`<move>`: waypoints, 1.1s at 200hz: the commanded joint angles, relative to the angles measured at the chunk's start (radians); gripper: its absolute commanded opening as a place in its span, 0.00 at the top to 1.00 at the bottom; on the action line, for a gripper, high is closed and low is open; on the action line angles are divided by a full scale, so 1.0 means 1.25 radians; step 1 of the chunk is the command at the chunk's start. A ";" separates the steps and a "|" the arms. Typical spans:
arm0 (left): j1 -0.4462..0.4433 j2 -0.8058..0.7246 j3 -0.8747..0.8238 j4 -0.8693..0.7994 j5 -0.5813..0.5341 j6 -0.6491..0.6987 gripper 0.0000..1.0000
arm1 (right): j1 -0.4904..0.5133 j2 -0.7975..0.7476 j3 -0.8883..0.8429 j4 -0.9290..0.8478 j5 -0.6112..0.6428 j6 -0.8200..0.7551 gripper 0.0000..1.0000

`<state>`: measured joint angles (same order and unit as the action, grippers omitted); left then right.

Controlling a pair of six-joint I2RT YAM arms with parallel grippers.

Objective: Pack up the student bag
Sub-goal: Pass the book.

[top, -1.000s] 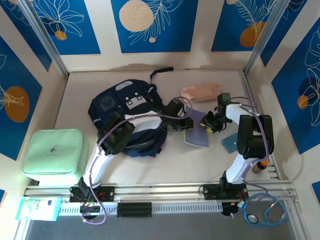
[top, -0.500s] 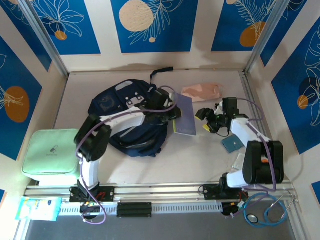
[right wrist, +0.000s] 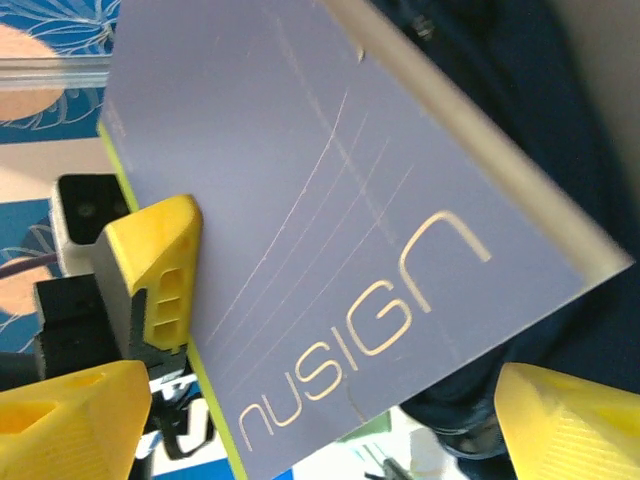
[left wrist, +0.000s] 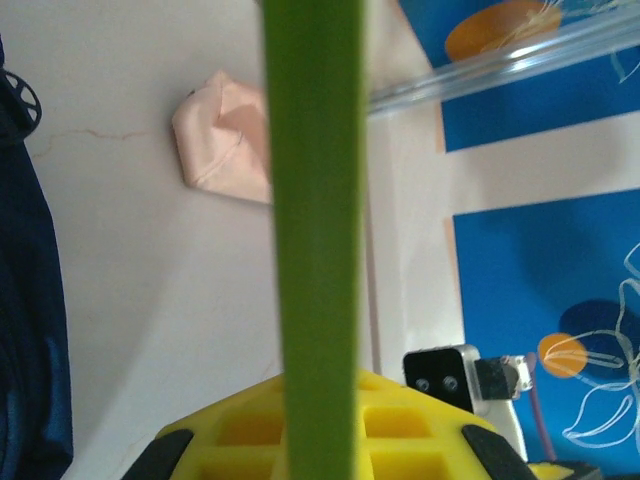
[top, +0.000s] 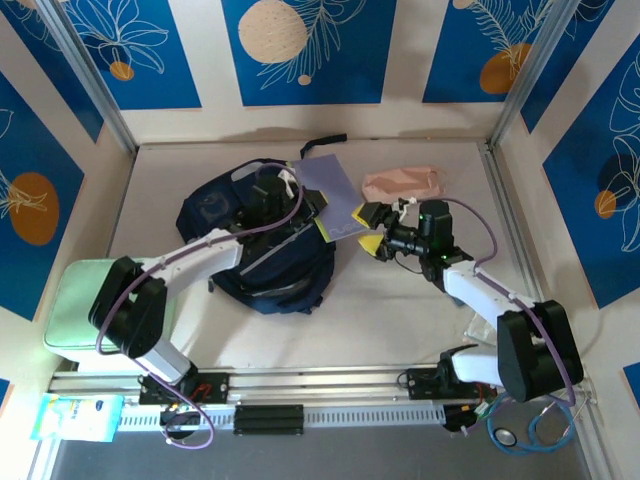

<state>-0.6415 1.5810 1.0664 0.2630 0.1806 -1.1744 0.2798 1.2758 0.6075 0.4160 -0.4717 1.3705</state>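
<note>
Pinching the lavender notebook (top: 330, 190) by its green edge, the left gripper (top: 298, 197) tilts it over the student bag (top: 290, 272) lying mid-tabletop, probably for sliding inside; the right gripper (top: 368, 228) hovers beside it, jaws spread.

The student bag (top: 215, 215), a large dark navy backpack with a grey-white patch, pale zipper stripes and black straps, lies slumped on its back beneath and to the left of the left gripper (top: 305, 208). It is well left of the right gripper (top: 372, 230).
</note>
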 commanded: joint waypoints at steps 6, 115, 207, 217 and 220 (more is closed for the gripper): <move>0.003 -0.030 -0.006 0.108 -0.046 -0.061 1.00 | 0.032 0.044 0.016 0.141 0.018 0.096 0.17; 0.007 -0.058 -0.039 0.094 -0.067 -0.103 0.93 | 0.058 0.090 0.061 0.214 0.061 0.094 0.96; 0.043 -0.187 -0.103 -0.323 -0.166 0.379 0.00 | -0.098 -0.127 0.088 -0.263 0.078 -0.225 1.00; 0.039 -0.186 -0.096 -0.365 -0.166 0.447 0.00 | -0.117 -0.154 0.098 -0.330 0.093 -0.268 1.00; 0.037 -0.183 -0.092 -0.381 -0.164 0.467 0.00 | -0.123 -0.162 0.101 -0.346 0.097 -0.282 1.00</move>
<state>-0.5926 1.3689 0.9379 0.0139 0.0219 -0.8890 0.1738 1.1591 0.6750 0.2497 -0.3843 1.2236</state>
